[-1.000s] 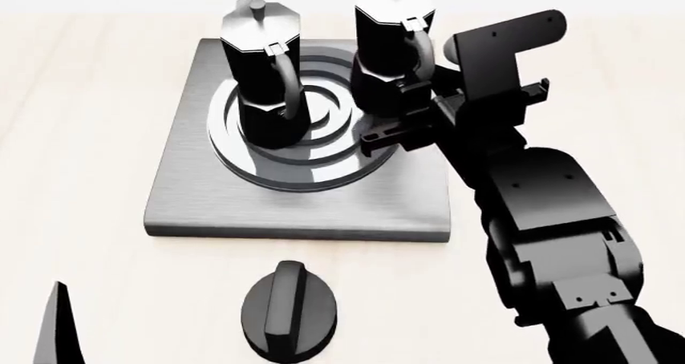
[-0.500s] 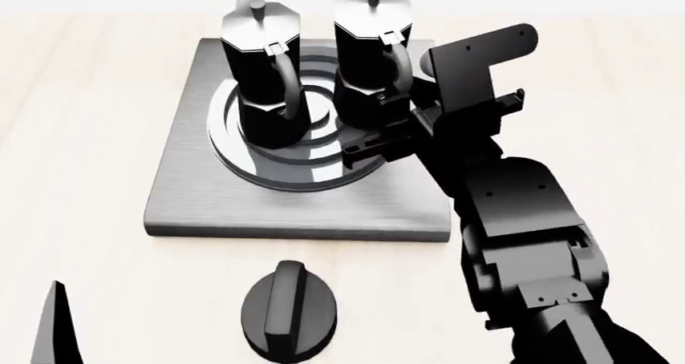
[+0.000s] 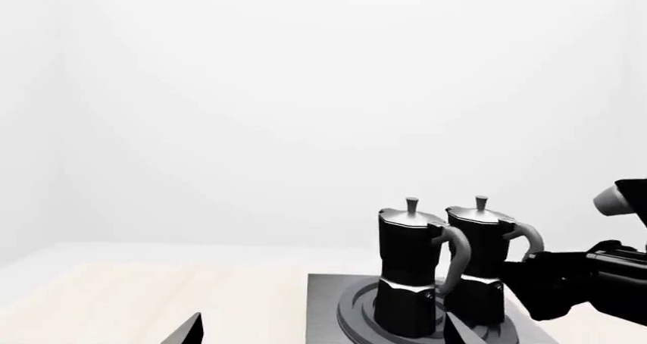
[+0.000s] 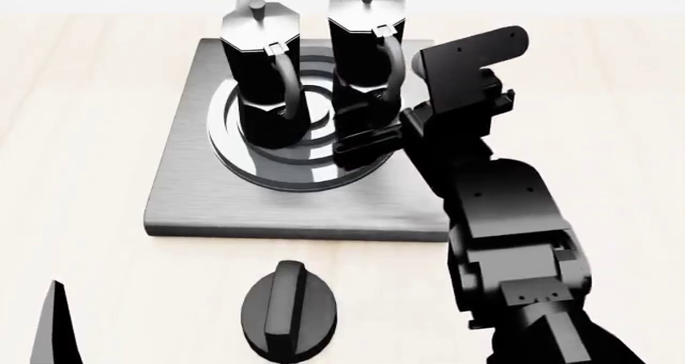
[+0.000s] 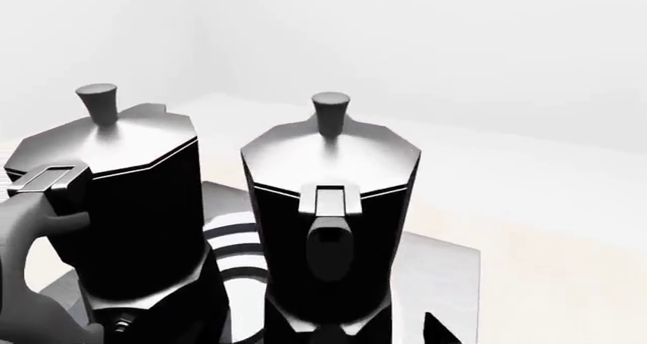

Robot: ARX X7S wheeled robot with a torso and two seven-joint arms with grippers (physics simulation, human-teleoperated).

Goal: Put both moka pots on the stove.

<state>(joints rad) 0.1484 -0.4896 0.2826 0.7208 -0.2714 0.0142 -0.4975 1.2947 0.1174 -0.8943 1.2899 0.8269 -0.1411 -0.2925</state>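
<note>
Moka pots, two: left pot [image 4: 260, 75] and right pot [image 4: 367, 59], faceted glossy black, silver lids, small knobs, curved handles; both upright on stove [image 4: 192, 188], a brushed grey slab on pale counter [image 4: 86, 139]. Right gripper [image 4: 364, 143] at right pot's base, jaws' state indiscernible. Left gripper: jaws open, empty.
</note>
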